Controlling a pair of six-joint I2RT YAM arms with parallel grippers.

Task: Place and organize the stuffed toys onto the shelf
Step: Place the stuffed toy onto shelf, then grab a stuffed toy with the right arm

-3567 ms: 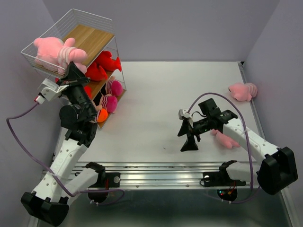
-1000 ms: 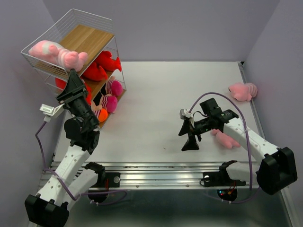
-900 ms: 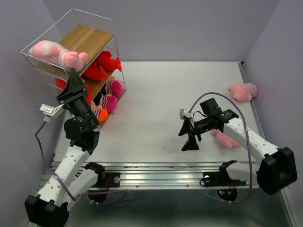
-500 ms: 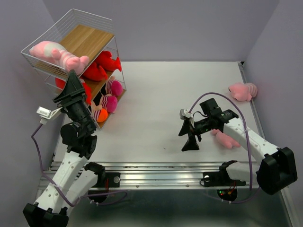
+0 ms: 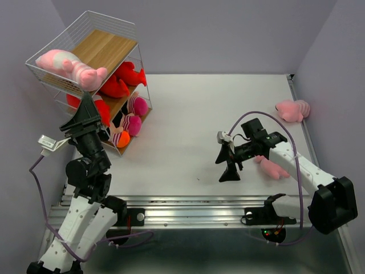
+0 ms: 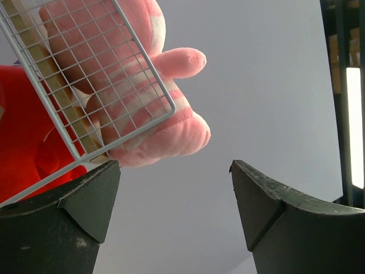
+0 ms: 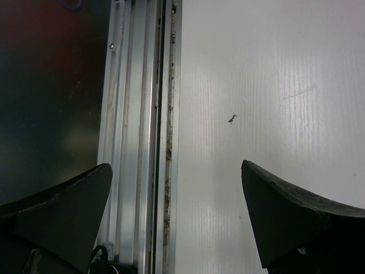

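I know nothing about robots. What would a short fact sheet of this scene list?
Shelf: white wire rack with wooden boards, far left
Top tier: pink striped plush animal along the near rim
Lower tiers: red plush fish; pink striped round plush toys
Not yet shelved: pink plush toy, far right; second pink plush toy beside right arm
Left jaws: open, empty, below top tier
Right jaws: open, empty, over white table, near edge

Open tabletop mid-scene, shelf top tier's front edge blocked by pink toy, board behind seemingly free
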